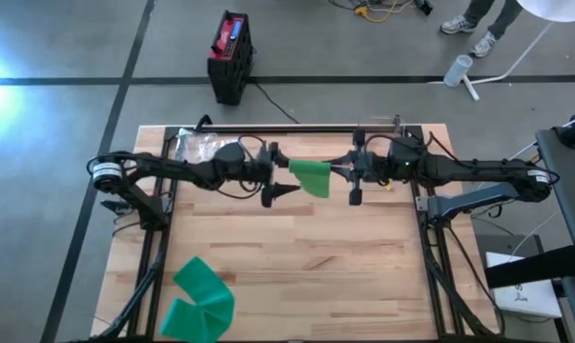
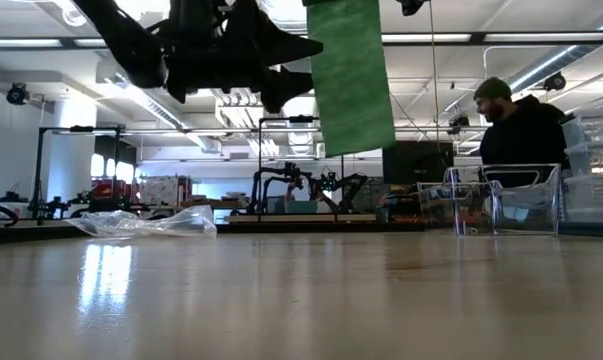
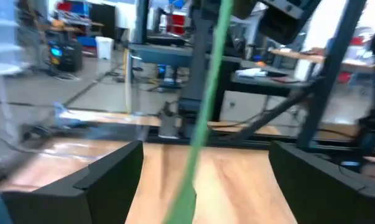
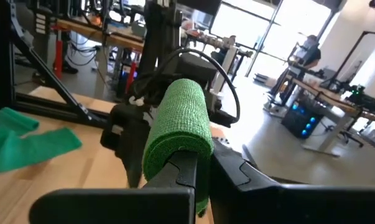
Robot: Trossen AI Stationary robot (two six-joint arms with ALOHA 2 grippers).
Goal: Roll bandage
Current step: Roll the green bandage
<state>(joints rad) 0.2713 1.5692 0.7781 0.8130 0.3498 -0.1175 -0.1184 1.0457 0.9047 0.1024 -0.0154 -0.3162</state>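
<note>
Right gripper (image 1: 337, 172) clamped shut on the green bandage (image 1: 313, 177), held mid-air over the far centre of the bench (image 1: 297, 267), loose strip hanging down. Left gripper (image 1: 279, 177) just left of it, jaws spread wide either side of the strip, holding nothing. I'd close left low on the tail, keep tension, then wind evenly so layers stack square

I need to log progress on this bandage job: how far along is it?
Done: the right gripper is shut on the green bandage, lifted off the table, its tail hanging free. In hand: the open left gripper straddles that tail. Left: the rest of the rolling; another green bandage lies loose.
</note>
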